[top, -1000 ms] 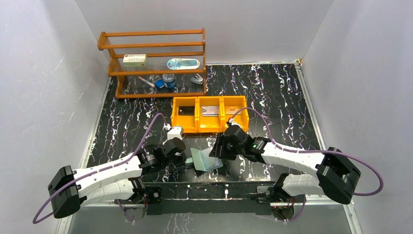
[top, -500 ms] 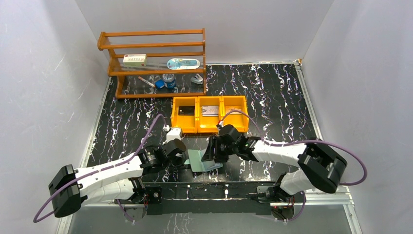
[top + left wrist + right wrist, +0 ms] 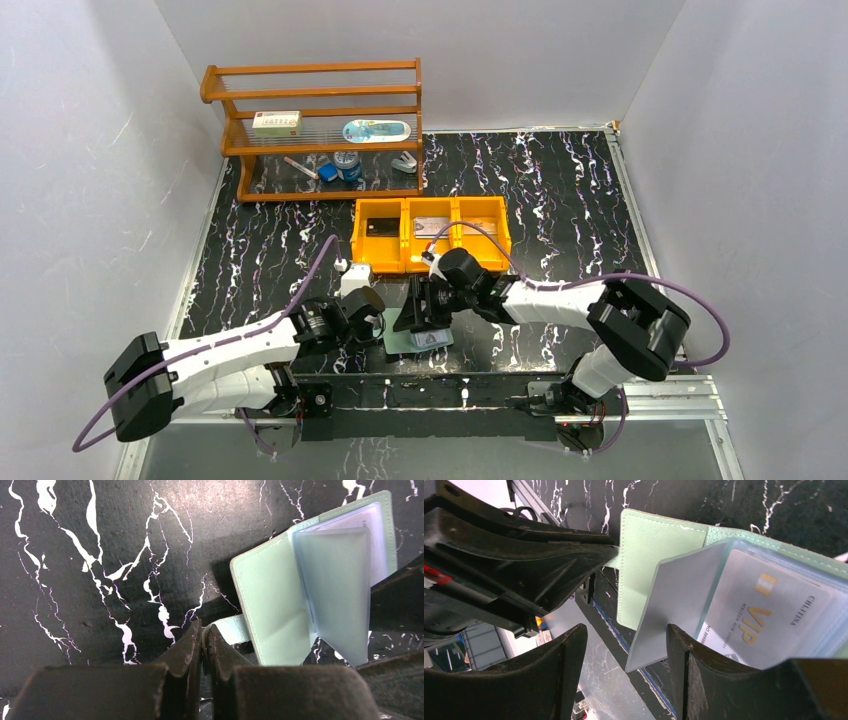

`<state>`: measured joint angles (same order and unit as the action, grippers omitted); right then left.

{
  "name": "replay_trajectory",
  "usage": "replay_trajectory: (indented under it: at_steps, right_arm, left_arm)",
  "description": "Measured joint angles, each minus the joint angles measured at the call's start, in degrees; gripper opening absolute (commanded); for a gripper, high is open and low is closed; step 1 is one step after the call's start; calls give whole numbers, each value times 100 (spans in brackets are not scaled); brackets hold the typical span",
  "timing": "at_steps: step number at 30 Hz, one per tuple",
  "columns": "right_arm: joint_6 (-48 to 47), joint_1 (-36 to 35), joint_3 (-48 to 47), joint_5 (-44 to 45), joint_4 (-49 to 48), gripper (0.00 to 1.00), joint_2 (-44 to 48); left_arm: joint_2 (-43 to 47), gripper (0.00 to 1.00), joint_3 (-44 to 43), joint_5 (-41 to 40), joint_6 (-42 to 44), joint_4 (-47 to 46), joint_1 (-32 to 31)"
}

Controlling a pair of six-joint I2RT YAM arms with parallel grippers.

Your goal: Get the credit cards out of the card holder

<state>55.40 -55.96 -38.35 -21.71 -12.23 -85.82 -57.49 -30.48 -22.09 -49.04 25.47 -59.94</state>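
My left gripper [image 3: 204, 640] pinches the holder [image 3: 270, 605] by its tab [image 3: 232, 629], right gripper [image 3: 625, 637] spread at a pocket [image 3: 679, 600]. I'd hold firm and nip the silver card [image 3: 764, 615] by its edge.

Your left arm [image 3: 235, 352] lies low and folded, its forearm pointing right toward the middle. The left gripper [image 3: 204, 630] is clamped tight, its fingers [image 3: 186, 645] pinching the pale tab of the card holder [image 3: 270, 600]. Your right arm [image 3: 560, 298] is folded, with the elbow out to the right and the forearm running back left, wrist tipped down. The right gripper [image 3: 626, 635] faces the left one from just beside it, jaws standing apart.
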Motion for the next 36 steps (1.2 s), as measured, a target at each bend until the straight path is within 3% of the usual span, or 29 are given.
replay_trajectory:
  at_steps: [2,4,9,14,21,24,36]
  right_arm:
    - [-15,0,-59,-63,-33,65,-70]
    - [-17,0,-101,-92,-72,56,-186]
    - [-2,-4,-109,-160,-153,52,-516]
    - [2,-9,-166,-219,-164,60,-737]
    - [-144,-33,-400,-166,111,62,-866]
    - [-205,-52,-435,-157,188,68,-918]
    - [-323,-170,-509,-413,4,75,-918]
  left_arm:
    - [-114,0,0,0,0,-2,0]
    - [-170,0,0,0,2,-2,0]
    - [-175,0,0,-7,13,-7,0]
    - [-107,0,2,-50,-4,-2,0]
    - [-81,0,0,-111,-4,20,0]
    - [-81,0,0,-122,-4,33,0]
    - [-142,0,0,-120,20,31,0]
